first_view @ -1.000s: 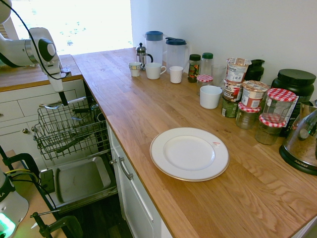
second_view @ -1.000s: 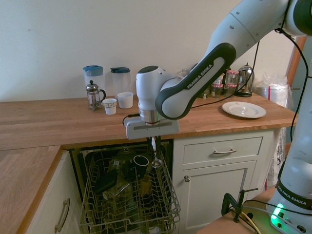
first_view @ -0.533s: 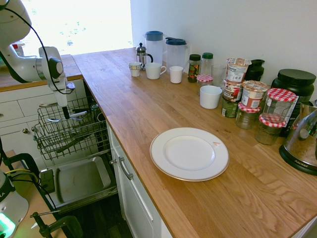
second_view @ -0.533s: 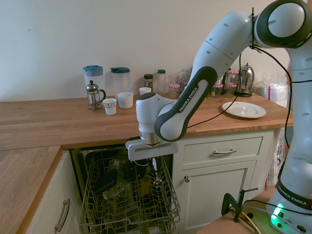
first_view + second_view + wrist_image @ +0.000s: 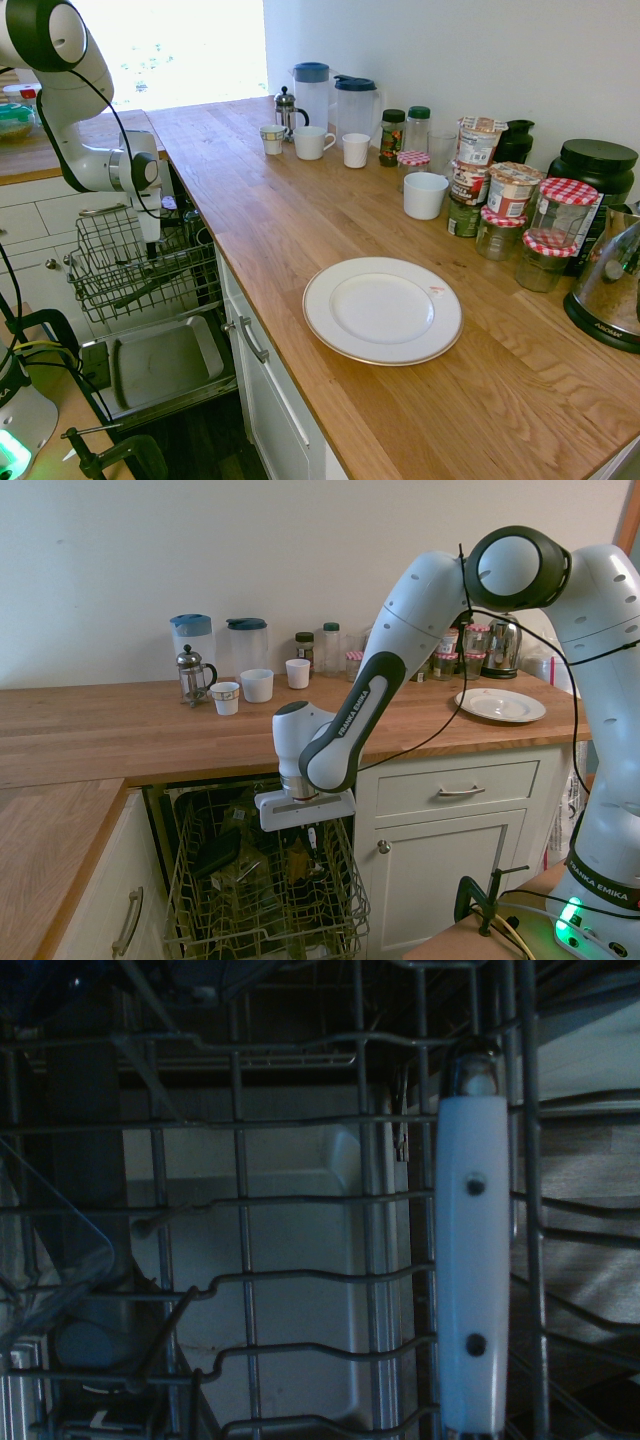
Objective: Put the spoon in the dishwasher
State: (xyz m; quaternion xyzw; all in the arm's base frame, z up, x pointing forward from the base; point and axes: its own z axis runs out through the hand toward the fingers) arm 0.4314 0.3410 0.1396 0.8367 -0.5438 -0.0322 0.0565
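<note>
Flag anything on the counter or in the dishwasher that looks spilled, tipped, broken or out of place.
Nothing stands out. The jugs, cups, jars and white plate all sit upright and intact on the counter, with no spill. The dishwasher stands open, rack pulled out, as the job needs.

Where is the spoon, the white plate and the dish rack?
spoon (image 5: 470, 1260), wrist view, its whitish handle.
white plate (image 5: 382, 310), first exterior view, its middle.
dish rack (image 5: 110, 262), first exterior view, its wire wall.

My first exterior camera looks along the worktop (image 5: 300, 210) from high at its near end, rack (image 5: 140, 265) at nine o'clock. My second faces the rack (image 5: 265, 890) front-on. Both share it; wrist camera sits close inside.
</note>
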